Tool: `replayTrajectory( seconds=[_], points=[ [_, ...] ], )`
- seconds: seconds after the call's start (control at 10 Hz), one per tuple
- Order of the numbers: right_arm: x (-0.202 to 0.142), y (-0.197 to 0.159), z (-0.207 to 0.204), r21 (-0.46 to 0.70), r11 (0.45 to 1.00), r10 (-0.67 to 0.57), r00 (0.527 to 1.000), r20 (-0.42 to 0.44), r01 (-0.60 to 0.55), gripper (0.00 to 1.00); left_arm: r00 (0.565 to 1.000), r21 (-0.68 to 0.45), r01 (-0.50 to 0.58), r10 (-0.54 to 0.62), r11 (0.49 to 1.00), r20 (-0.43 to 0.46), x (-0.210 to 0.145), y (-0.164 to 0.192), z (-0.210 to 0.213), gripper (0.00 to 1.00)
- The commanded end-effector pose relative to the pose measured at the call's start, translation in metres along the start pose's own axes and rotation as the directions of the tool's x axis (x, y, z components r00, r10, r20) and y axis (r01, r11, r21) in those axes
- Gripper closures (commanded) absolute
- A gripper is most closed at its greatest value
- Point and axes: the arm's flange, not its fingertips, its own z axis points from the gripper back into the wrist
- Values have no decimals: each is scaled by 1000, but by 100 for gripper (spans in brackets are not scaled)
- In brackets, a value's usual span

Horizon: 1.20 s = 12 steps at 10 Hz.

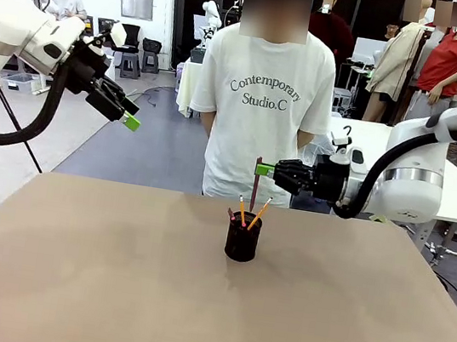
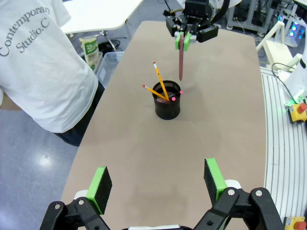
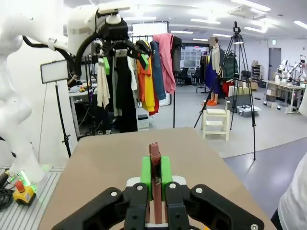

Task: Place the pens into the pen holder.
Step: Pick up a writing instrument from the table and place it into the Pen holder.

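1. Front view: right hand (image 1: 264, 169) comes in from the right, above the worktop (image 1: 93, 271) and just above and behind the pen holder (image 1: 242, 238), in front of the person (image 1: 264, 107) in a white T-shirt.
2. Right hand is pinching the brownish-pink pen (image 1: 256, 178); the pen hangs upright, lower tip just above the holder's rim, not inside it.
3. Pen holder stands upright near mid-worktop. Two orange-yellow pencils (image 1: 250, 212) lean out of it, splayed apart.
4. Left hand (image 1: 130, 120) is raised off to the left, well apart from the holder, fingers spread, nothing between them.
5. Left wrist view: its green pads (image 2: 101, 184) stand wide apart at the bottom edge; holder (image 2: 167, 101) sits ahead on the worktop with pencils (image 2: 159, 82) inside and small red ends at the rim. Pen (image 2: 181, 61) hangs from the right hand (image 2: 183, 41), tip just beyond the rim.
6. Right wrist view: green pads (image 3: 147, 173) pressed onto the pen (image 3: 155, 172), which runs straight up between them.
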Motion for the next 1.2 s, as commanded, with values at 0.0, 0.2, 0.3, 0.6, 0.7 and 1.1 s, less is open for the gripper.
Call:
replayTrajectory(
  seconds=[0.0,0.2,0.3,0.6,0.7,1.1],
  points=[
    [-8,-10,-8,-49,998,40,999,3,-40,100,1000,5,-2,2,1000,-2,-1,1,2,0],
    [-22,-20,-12,-42,998,44,999,-22,-45,100,1000,5,-2,2,1000,-2,-1,1,2,0],
    [-30,-24,-13,-59,996,61,998,-32,-62,100,1000,5,-2,2,1000,-2,-1,1,2,0],
    [-41,-33,-13,-79,995,60,997,-52,-64,100,1000,5,-2,2,1000,-2,-1,1,2,0],
    [-44,-34,-14,-81,995,55,997,-58,-60,100,1000,5,-2,2,1000,-2,-1,1,2,0],
    [-47,-39,-16,-80,996,35,997,-65,-41,23,1000,5,-2,2,1000,-2,-1,1,2,0]
  ],
)
